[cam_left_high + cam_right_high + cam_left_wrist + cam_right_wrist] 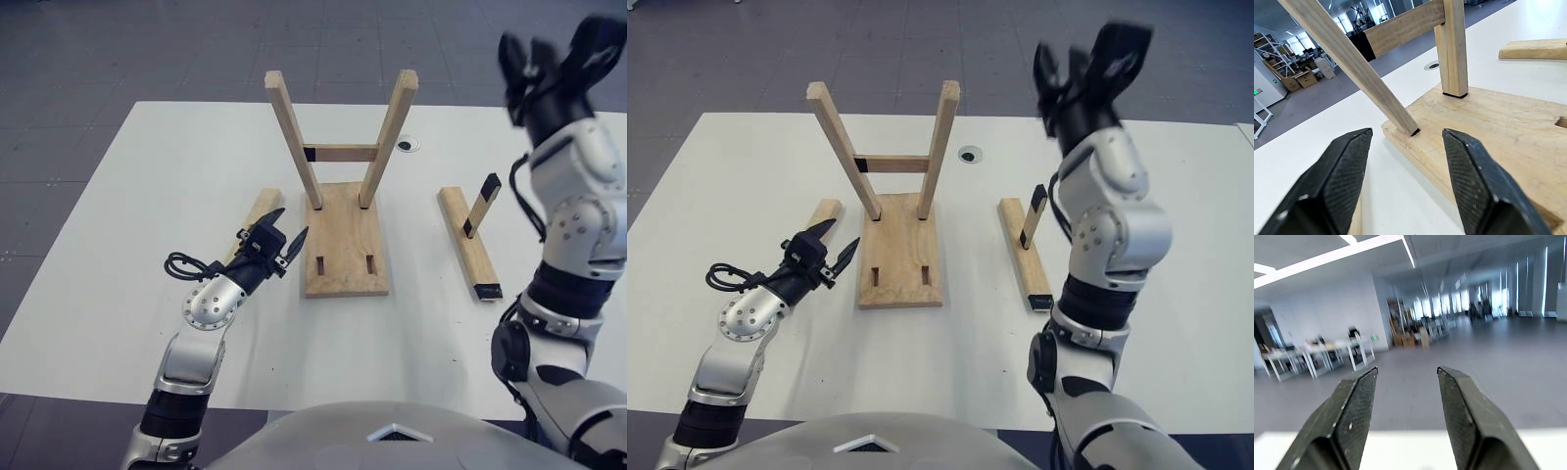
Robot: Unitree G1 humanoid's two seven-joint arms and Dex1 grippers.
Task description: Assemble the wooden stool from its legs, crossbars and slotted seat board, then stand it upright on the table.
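Just under your left tool (294, 221), spread wide, the loose leg (265, 204) lies pointing away from you, beside the seat board (345, 257).

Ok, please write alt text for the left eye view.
A seat board lies flat on a white table, two legs joined by a crossbar standing in its far slots. The open left end effector hovers by its left edge; the open right end effector is raised high. A loose leg lies right of the board.
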